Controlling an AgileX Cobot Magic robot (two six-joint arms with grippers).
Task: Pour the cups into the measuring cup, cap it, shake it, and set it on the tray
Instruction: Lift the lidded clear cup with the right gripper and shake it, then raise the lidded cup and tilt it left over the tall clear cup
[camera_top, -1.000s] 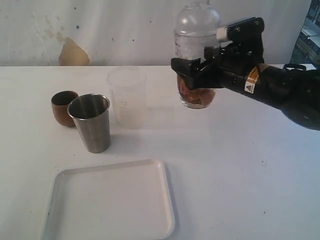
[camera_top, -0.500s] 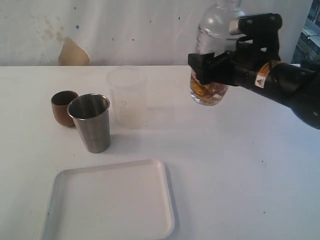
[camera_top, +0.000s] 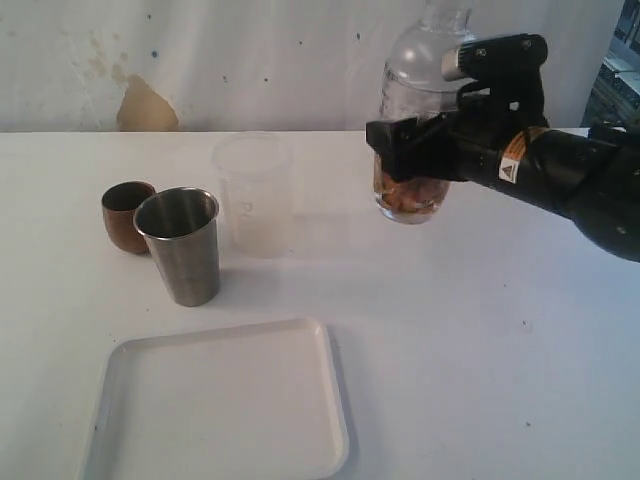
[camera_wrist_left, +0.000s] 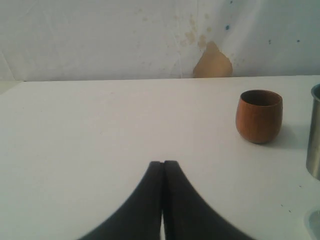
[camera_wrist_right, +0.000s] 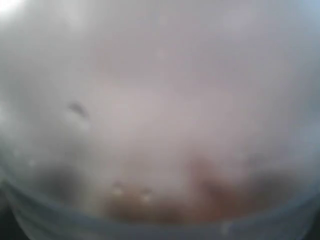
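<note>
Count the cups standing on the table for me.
3. The wooden cup stands at the left, the steel tumbler is close beside it toward the tray, and the frosted cup is to their right. The measuring cup is in the air in the right gripper, so it is not counted.

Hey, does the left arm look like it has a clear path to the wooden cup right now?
Probably yes. Only bare table lies between the left gripper and the wooden cup; the steel tumbler stands apart beside it. The jaws are shut and would need opening first.
</note>
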